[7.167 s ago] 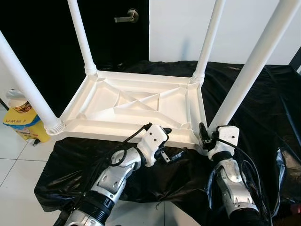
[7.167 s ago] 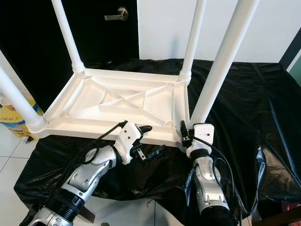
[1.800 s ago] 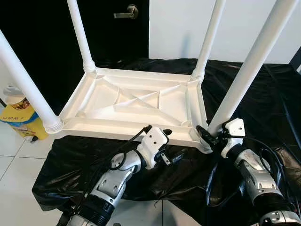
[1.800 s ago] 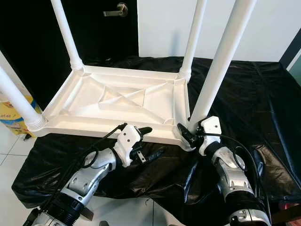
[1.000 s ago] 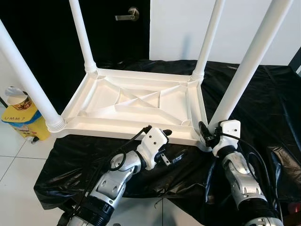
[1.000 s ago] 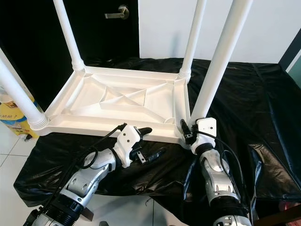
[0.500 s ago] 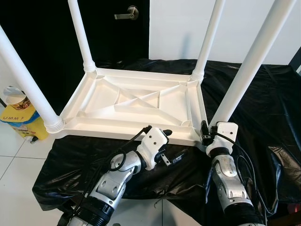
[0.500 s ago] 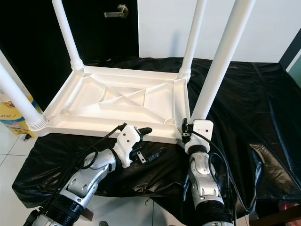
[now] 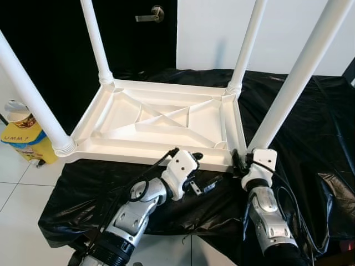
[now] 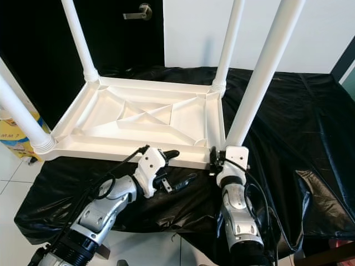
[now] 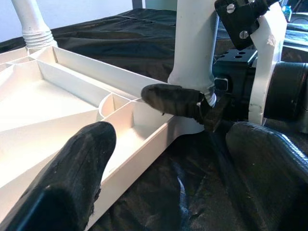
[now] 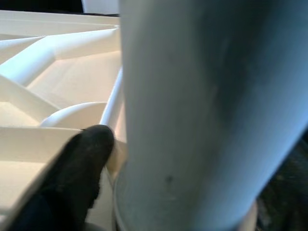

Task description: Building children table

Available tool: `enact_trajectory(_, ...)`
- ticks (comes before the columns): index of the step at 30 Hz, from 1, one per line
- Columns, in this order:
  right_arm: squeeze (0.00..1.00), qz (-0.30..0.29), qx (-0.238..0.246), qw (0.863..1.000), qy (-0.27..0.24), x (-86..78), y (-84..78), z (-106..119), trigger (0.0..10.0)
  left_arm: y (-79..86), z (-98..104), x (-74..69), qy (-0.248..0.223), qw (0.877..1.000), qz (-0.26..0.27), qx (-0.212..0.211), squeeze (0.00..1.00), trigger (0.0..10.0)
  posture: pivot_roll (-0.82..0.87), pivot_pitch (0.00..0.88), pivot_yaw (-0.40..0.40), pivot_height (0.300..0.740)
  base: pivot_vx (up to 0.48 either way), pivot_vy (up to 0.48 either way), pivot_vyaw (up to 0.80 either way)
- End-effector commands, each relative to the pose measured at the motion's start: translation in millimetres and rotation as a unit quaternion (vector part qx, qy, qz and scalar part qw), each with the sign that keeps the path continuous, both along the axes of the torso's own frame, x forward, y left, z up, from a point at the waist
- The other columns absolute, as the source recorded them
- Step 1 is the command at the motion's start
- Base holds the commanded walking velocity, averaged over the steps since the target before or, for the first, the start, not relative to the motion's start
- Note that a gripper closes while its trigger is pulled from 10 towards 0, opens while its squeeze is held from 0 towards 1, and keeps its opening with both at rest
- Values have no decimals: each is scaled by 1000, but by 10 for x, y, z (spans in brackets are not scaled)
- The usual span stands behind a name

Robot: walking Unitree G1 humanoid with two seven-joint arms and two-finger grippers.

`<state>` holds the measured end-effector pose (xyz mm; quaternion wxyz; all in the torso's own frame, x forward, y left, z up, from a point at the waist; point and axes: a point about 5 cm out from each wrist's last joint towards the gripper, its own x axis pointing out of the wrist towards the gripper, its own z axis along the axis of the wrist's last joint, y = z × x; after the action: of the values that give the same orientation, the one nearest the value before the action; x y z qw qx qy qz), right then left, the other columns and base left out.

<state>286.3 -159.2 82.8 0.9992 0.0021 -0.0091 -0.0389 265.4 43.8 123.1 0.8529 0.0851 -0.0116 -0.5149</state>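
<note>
A white plastic children's table lies upside down on a black sheet, all its legs pointing up. My right gripper is at the foot of the near right leg and is open around it where it meets the corner. In the left wrist view one of its fingers lies across that leg. The leg is very close in the right wrist view. My left gripper stands open just before the table's front rim, holding nothing.
A yellow box with a paper cup on it stands on the white tile floor at the left. A dark door with a lever handle and a white wall are behind the table. The sheet hangs over the front edge.
My right forearm has swung from the right side round to below the near right leg, the gripper staying at the leg's foot. The left arm has not moved.
</note>
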Motion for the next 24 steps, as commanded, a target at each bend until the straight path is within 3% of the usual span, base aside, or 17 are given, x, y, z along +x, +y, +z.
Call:
enact_trajectory(1, 1000, 6, 0, 1000, -1, -20, -31, -2, 10000, -1, -6, -3, 1, 1000, 8, 3, 0, 10000, -29, 0, -49, 740, 0, 0, 0)
enact_trajectory(7, 1000, 44, -1, 999, -17, -52, -118, 39, 10000, -6, -8, -10, 2, 1000, 7, 3, 0, 10000, -32, 0, -47, 740, 0, 0, 0)
enact_trajectory(8, 0, 71, -5, 997, -25, -67, -165, 63, 10000, -6, -10, -15, 2, 1000, 7, 3, 0, 10000, -32, 0, -48, 740, 0, 0, 0)
enact_trajectory(10, 0, 120, -13, 992, -36, -79, -254, 113, 10000, -1, -11, -19, 3, 1000, 6, 3, 0, 10000, -29, 0, -47, 740, 0, 0, 0)
enact_trajectory(16, 0, 192, -36, 980, -40, -43, -360, 195, 10000, 15, -10, -14, 3, 1000, 7, 5, 0, 10000, -21, 0, -44, 740, 0, 0, 0)
enact_trajectory(24, 0, 296, -82, 951, -17, 63, -337, 221, 10000, 42, -5, -9, 1, 1000, 9, 8, 0, 10000, -4, 0, -33, 740, 0, 0, 0)
